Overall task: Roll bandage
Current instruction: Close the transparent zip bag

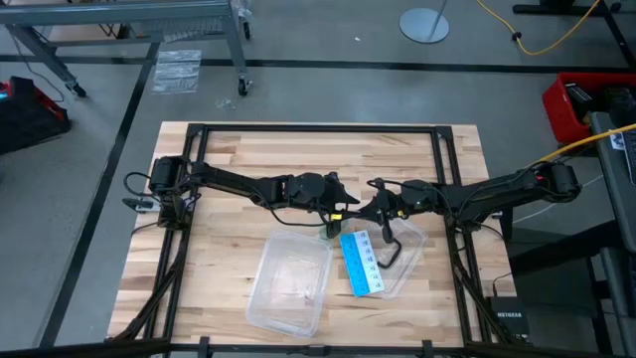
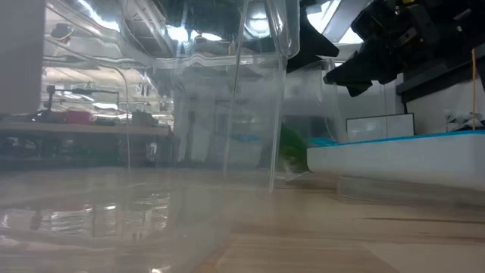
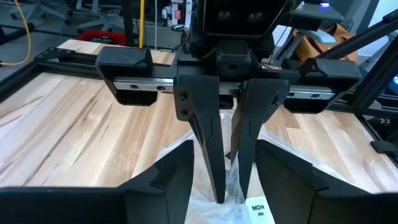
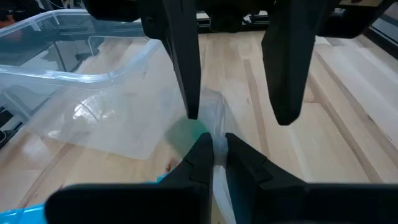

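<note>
The dark green bandage [image 4: 186,134] shows through crumpled clear plastic wrapper [image 4: 214,115], just beyond my right gripper's fingertips; the low view shows the bandage [image 2: 292,145] as a green patch behind clear plastic. My right gripper [image 4: 217,148] is at mid table [image 1: 370,204], shut on the wrapper. My left gripper [image 3: 224,152] faces it from the left [image 1: 336,211]. It is open, one finger on either side of the right gripper's fingers [image 3: 208,143], and touches nothing that I can see. My right gripper pinches a crumpled fold of the clear wrapper [image 4: 216,134] between its two fingertips. It comes from the table's right, slanting a little downward. Below the fingers the wrapper [image 3: 233,180] spreads slack toward the table. Whether the fingers also have the bandage, I cannot tell.
A clear plastic tub [image 1: 288,283] stands near the front edge, left of centre. Beside it lies a blue-and-white pill organizer marked with day labels [image 3: 258,207]. More clear plastic [image 1: 405,261] lies to its right. A dark frame [image 1: 318,127] runs round the wooden table.
</note>
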Robot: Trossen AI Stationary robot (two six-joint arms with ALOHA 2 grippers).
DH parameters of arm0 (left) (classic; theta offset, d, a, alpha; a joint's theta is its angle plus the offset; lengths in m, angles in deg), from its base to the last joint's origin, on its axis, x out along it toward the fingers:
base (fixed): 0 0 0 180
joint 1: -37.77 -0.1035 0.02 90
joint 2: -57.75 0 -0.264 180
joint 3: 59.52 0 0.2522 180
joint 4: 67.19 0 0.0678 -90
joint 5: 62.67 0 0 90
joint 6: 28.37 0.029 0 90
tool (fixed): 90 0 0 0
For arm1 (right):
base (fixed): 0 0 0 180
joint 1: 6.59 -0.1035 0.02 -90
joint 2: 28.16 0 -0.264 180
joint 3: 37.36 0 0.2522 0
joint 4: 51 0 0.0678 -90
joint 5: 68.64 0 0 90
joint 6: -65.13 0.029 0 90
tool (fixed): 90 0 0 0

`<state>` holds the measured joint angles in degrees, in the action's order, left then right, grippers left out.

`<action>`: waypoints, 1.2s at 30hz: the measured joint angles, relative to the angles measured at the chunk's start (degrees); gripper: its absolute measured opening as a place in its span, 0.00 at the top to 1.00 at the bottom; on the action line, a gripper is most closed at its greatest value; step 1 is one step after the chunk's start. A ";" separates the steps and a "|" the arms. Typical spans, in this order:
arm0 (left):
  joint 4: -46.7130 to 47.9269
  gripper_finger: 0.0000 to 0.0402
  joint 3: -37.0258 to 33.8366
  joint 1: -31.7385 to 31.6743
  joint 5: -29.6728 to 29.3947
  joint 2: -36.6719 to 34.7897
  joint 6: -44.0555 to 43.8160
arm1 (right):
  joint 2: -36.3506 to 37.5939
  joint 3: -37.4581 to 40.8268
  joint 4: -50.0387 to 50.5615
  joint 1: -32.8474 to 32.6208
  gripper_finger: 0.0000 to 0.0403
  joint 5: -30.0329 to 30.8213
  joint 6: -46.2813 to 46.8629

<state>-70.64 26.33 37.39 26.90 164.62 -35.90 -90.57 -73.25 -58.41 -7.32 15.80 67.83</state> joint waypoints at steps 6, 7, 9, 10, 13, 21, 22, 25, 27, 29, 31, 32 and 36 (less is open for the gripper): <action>0.51 0.59 0.00 0.00 -0.02 0.00 0.00 | 0.02 0.00 -0.21 0.00 0.92 -0.01 -0.07; 0.73 0.59 0.00 0.00 0.00 0.00 0.00 | 0.02 0.01 -0.31 0.00 0.92 0.00 -0.06; 1.65 0.59 0.00 0.00 0.00 0.00 0.00 | 0.02 0.02 -0.70 0.00 0.92 -0.01 -0.05; 2.28 0.59 0.00 0.00 -0.01 0.00 -0.02 | 0.02 0.01 -1.18 0.00 0.92 -0.01 -0.05; 3.19 0.59 0.00 0.02 -0.02 0.00 -0.04 | 0.04 0.01 -1.83 0.00 0.92 -0.01 -0.10; 1.73 0.73 0.00 0.31 0.00 0.00 3.32 | 0.07 0.00 -1.90 0.00 0.92 -0.07 -0.09; 1.75 0.76 0.00 0.31 0.00 0.00 3.49 | 0.07 0.02 -2.05 -0.01 0.92 -0.08 -0.07; 1.69 0.87 0.00 0.31 -0.01 0.00 3.48 | 0.07 0.01 -2.17 0.00 0.92 -0.38 -0.05; 1.73 0.95 0.00 0.31 0.04 0.00 3.83 | 0.07 0.00 -2.16 0.00 0.92 -0.44 0.00; 1.70 0.98 0.00 0.31 0.02 0.00 5.02 | 0.07 0.01 -2.19 0.00 0.92 -0.44 0.00; 1.66 0.98 0.00 0.37 0.04 0.00 6.65 | 0.07 0.00 -2.19 0.00 0.92 -0.47 -0.02; 1.65 0.99 0.00 0.46 0.02 0.00 7.49 | 0.07 0.01 -2.15 0.00 0.92 -0.47 -0.01; 1.51 1.00 0.00 0.76 -0.07 0.00 8.04 | 0.07 0.01 -1.48 -0.01 0.92 -0.51 -0.02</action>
<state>-69.13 26.33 38.15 26.83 164.62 -27.87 -90.50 -73.24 -59.89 -7.33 15.29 67.80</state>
